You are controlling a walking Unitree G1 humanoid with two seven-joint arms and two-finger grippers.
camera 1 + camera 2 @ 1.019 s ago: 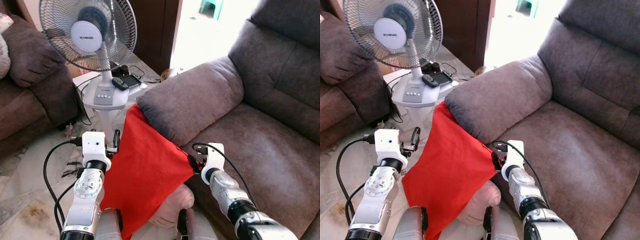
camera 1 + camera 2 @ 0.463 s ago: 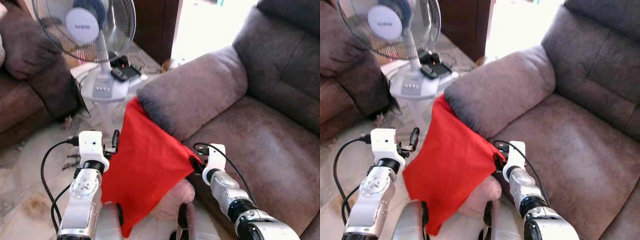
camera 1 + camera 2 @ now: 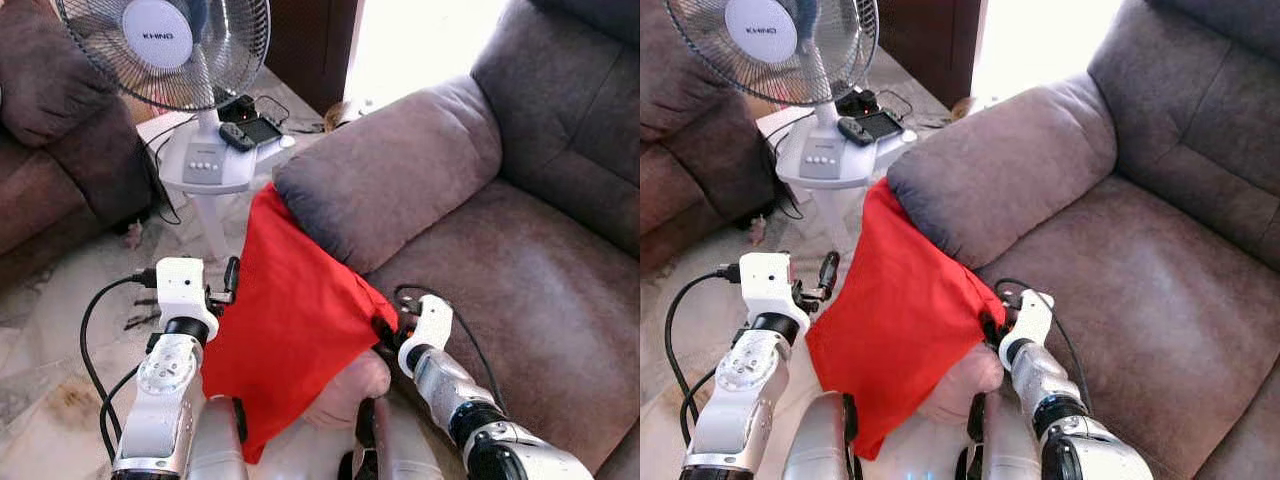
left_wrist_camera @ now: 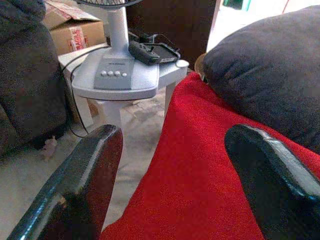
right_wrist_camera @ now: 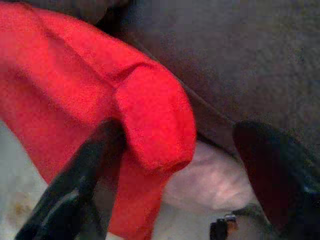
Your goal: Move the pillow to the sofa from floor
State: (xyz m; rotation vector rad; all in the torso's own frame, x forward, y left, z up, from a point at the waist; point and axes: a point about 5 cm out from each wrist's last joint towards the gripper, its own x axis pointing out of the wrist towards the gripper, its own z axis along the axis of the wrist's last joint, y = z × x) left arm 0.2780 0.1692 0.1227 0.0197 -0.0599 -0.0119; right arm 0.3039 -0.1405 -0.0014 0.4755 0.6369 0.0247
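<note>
The red pillow [image 3: 290,320] leans against the sofa [image 3: 520,280] armrest's near-left face, low by the floor; left gripper [image 4: 170,185] and right gripper [image 5: 175,170] both spread wide, flanking it, grasping nothing; probably soft, light, floppy; pinch opposite corners.

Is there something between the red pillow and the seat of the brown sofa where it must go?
No. The sofa's padded brown armrest doesn't stand between the red fabric pillow, which leans against its front end, and the brown sofa seat. The pillow can be lifted over the seat's front edge.
</note>
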